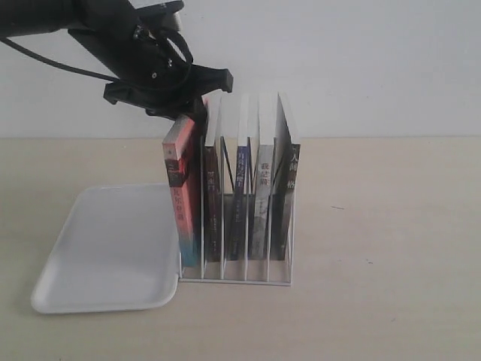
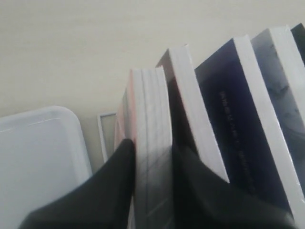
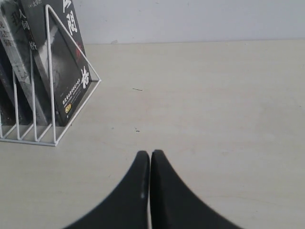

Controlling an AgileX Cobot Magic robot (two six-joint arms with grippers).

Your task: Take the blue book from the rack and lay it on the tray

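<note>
The light, stiff blue book (image 1: 239, 177) stands in the rack's (image 1: 233, 280) middle slot, good to pinch at its top edge, yet the left gripper (image 2: 152, 148) seems to squeeze the pink end book (image 1: 183, 188); right gripper (image 3: 150, 162) closed, empty.

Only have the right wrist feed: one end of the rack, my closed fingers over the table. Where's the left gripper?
Observer: The left gripper sits on top of the rack, at the end slot nearest the tray.
Operator: Holding anything?
Observer: Its fingers clamp the pink-red book, one on each face.
Operator: Not the blue one?
Observer: No. The blue book stands upright in its slot two books along, untouched.
</note>
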